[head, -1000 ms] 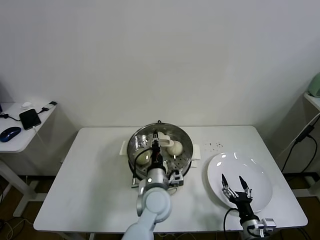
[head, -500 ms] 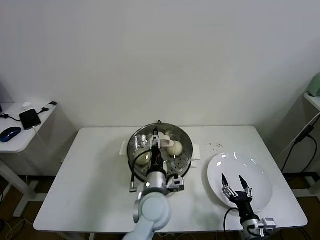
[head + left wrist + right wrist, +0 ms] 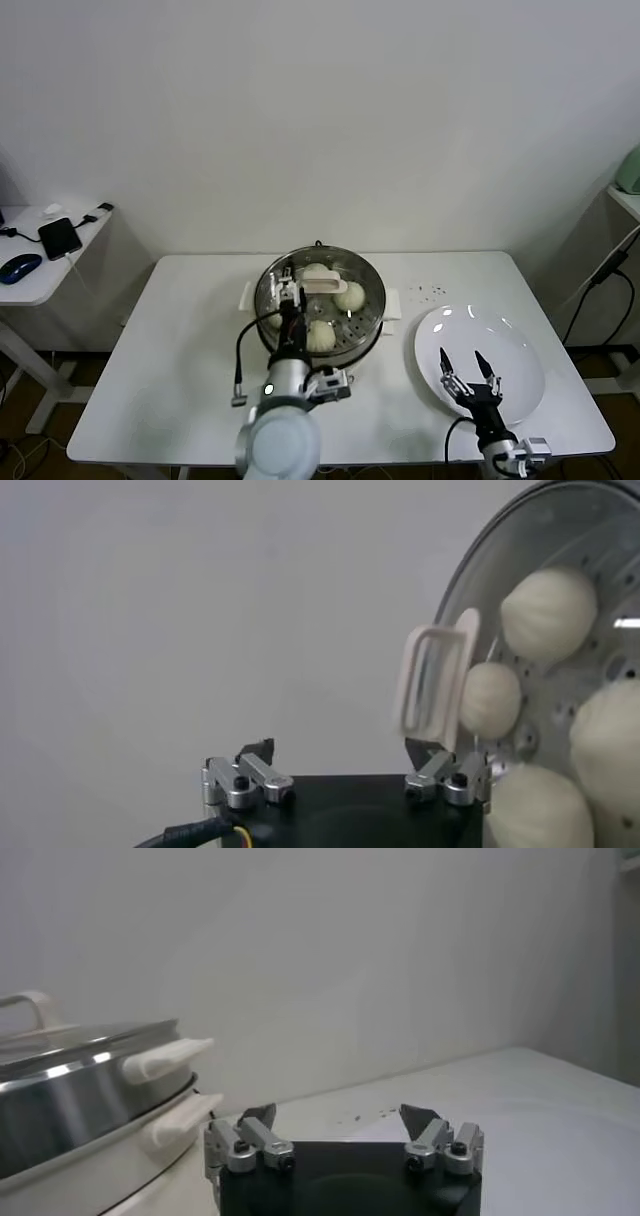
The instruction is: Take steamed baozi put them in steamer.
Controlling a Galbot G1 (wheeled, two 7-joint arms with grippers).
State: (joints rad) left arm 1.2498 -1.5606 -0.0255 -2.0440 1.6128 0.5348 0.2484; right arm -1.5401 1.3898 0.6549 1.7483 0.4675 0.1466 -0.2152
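The steamer (image 3: 366, 318) stands mid-table, a shiny steel pot with a perforated floor. Several cream baozi lie inside it, among them one at the back (image 3: 318, 270), one at the right (image 3: 349, 295) and one at the near side (image 3: 320, 336). The left wrist view shows them too (image 3: 548, 610), beside a beige loop handle (image 3: 435, 680). My left gripper (image 3: 287, 292) (image 3: 340, 750) hangs open over the pot's left part, holding nothing. My right gripper (image 3: 462, 357) (image 3: 338, 1114) is open above the white plate (image 3: 505, 335), also holding nothing.
The steamer's white side handles (image 3: 165, 1058) stick out on both sides. Dark specks (image 3: 432, 291) dot the table behind the plate. A low side table at the far left carries a phone (image 3: 60, 237) and a blue mouse (image 3: 20, 266).
My left gripper has opened and let go of the beige loop handle on the steamer. It has then drawn back toward the pot's left side. The right arm has barely moved.
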